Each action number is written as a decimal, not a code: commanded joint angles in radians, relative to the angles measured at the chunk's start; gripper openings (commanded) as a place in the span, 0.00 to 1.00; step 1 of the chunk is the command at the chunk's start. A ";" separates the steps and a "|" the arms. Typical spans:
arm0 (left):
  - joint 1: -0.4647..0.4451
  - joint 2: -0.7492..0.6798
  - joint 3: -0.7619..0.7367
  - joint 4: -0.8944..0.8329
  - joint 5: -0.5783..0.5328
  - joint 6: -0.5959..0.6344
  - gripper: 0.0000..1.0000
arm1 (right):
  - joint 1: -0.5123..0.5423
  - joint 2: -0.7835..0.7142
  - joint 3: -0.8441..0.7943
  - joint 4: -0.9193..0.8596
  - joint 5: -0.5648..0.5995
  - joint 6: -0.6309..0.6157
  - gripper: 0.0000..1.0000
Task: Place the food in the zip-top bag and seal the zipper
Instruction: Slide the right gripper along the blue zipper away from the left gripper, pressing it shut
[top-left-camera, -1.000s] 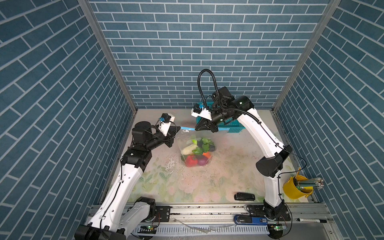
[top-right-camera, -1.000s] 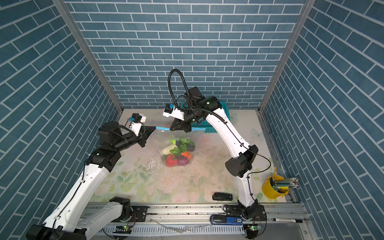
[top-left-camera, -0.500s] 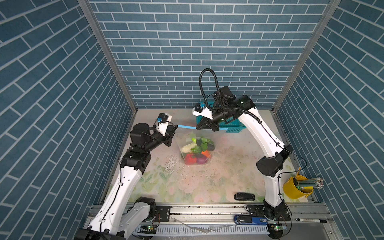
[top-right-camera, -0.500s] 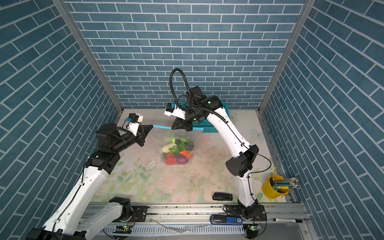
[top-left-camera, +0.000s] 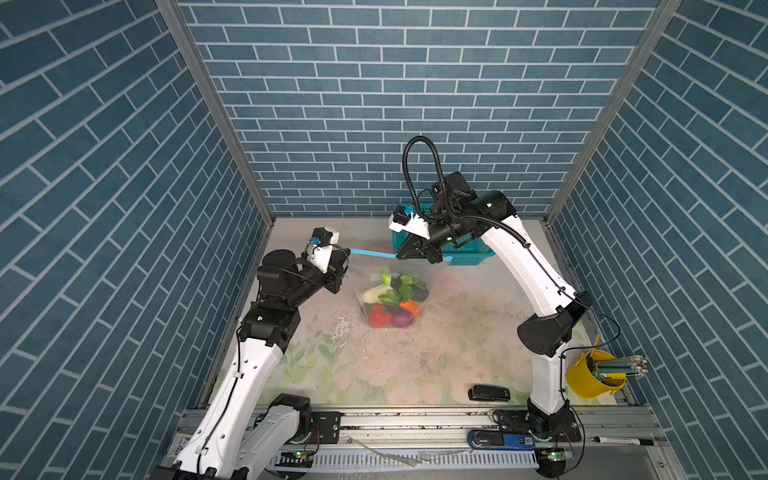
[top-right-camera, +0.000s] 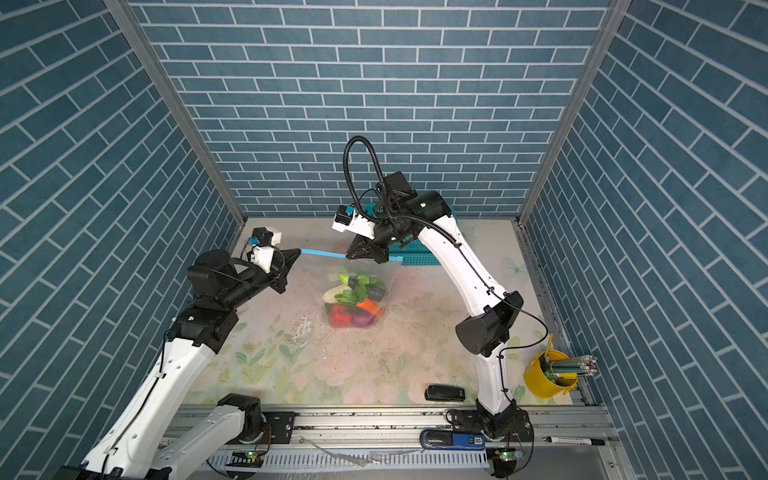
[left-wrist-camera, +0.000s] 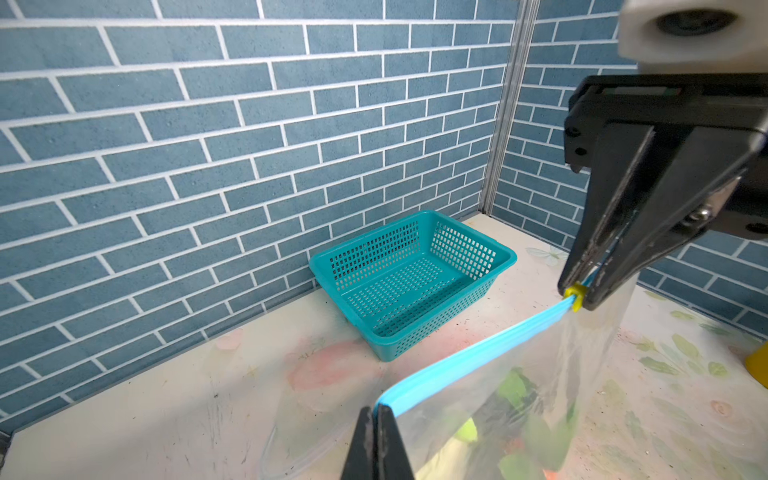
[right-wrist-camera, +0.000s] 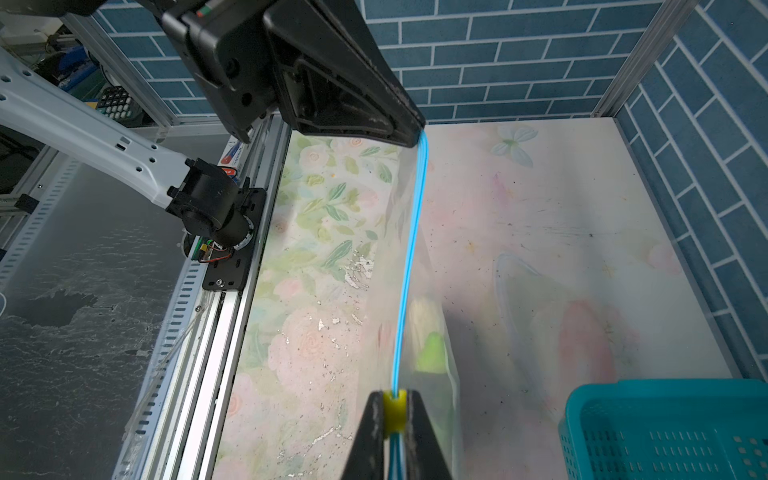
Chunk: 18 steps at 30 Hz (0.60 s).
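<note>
Blue brick-pattern walls (top-left-camera: 374, 104) close in a floral-printed tabletop (top-left-camera: 457, 353). Just below the middle of both top views, the zip-top bag (top-left-camera: 365, 276) (top-right-camera: 316, 276) hangs from its zipper (top-left-camera: 372, 253) (top-right-camera: 324, 252), a light blue strip stretched nearly level between the two arms.

The left gripper (top-left-camera: 348, 252) (top-right-camera: 298, 250) is pinched tight on the strip's left end. Its own wrist view shows the black fingers (left-wrist-camera: 365, 436) pressed together on the blue edge at the lower centre of the frame.

The right gripper (top-left-camera: 399, 257) (top-right-camera: 348, 257) is clamped narrowly on the yellow slider (right-wrist-camera: 393, 409) (left-wrist-camera: 577, 296), part of the way along the strip, with more blue strip running on to its right.

The food (top-left-camera: 395, 299) (top-right-camera: 353, 299) sits inside the bag, heaped at its lower end:
- a red piece (top-left-camera: 379, 316)
- a purple onion (top-left-camera: 401, 320)
- an orange carrot (top-left-camera: 409, 306)
- a dark eggplant (top-left-camera: 419, 294)
- leafy greens (top-left-camera: 390, 297)
- a pale piece (top-left-camera: 372, 294)

A teal perforated basket (top-left-camera: 469, 253) (left-wrist-camera: 415, 282) stands against the back wall, behind the right gripper. A yellow bucket (top-left-camera: 594, 380) of pencils stands at the lower right.
</note>
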 joint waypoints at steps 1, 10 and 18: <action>0.022 -0.016 -0.017 0.019 -0.079 0.003 0.00 | -0.022 -0.067 -0.024 -0.034 -0.004 -0.032 0.00; 0.030 -0.013 -0.020 0.018 -0.097 0.000 0.00 | -0.036 -0.081 -0.044 -0.030 0.002 -0.020 0.00; 0.040 -0.005 -0.015 0.018 -0.099 -0.004 0.00 | -0.054 -0.096 -0.066 -0.018 0.002 -0.013 0.00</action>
